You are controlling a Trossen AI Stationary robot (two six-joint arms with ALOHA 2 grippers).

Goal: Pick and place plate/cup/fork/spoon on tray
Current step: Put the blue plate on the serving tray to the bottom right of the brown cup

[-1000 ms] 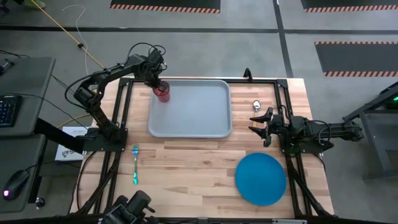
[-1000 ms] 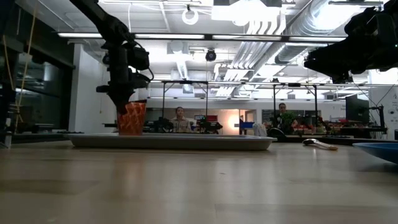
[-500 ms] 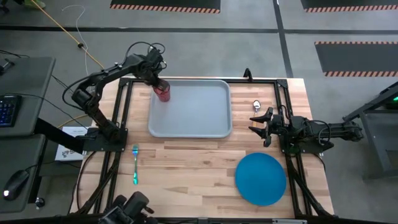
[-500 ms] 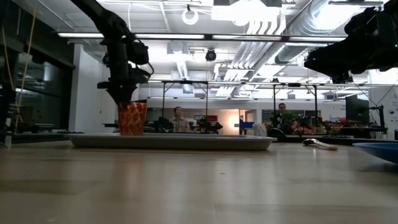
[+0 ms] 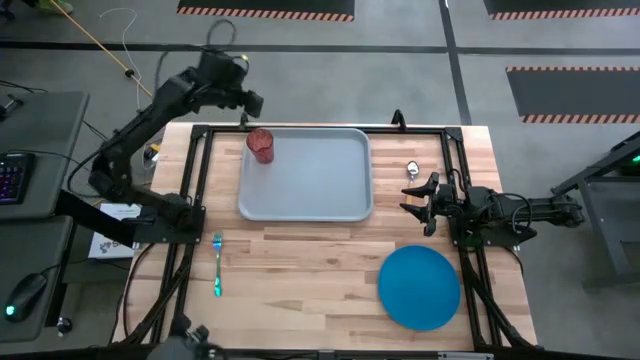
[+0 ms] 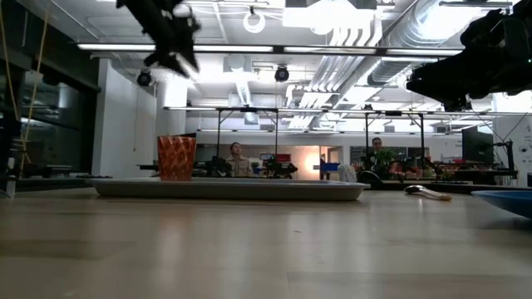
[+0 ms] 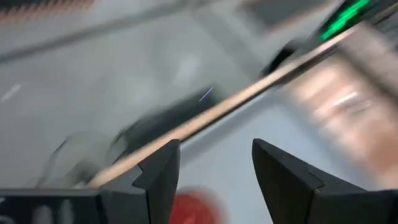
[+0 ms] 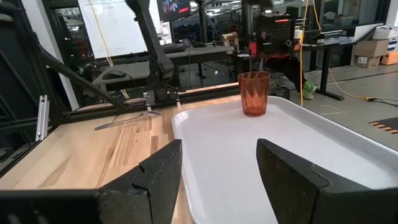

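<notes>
The reddish-brown cup (image 5: 261, 145) stands upright on its base in the far left corner of the grey-blue tray (image 5: 320, 190); the low view shows this cup (image 6: 176, 158) on the tray (image 6: 249, 189). My left gripper (image 5: 248, 100) hangs open high above and just beyond the cup, holding nothing; its wrist view shows the cup (image 7: 193, 208) below the spread fingers. My right gripper (image 5: 415, 200) waits open at the tray's right, near the spoon (image 5: 411, 170). The blue plate (image 5: 419, 287) lies near right. The teal fork (image 5: 217, 262) lies near left.
Black frame rails (image 5: 195, 180) run along both table sides and the far edge. Bare wood lies between the tray and the near edge. In the low view people sit at desks far behind the table.
My left gripper has opened and let go of the cup, then risen quickly and drawn back toward the table's far left corner. The cup stays upright where it stood on the tray.
</notes>
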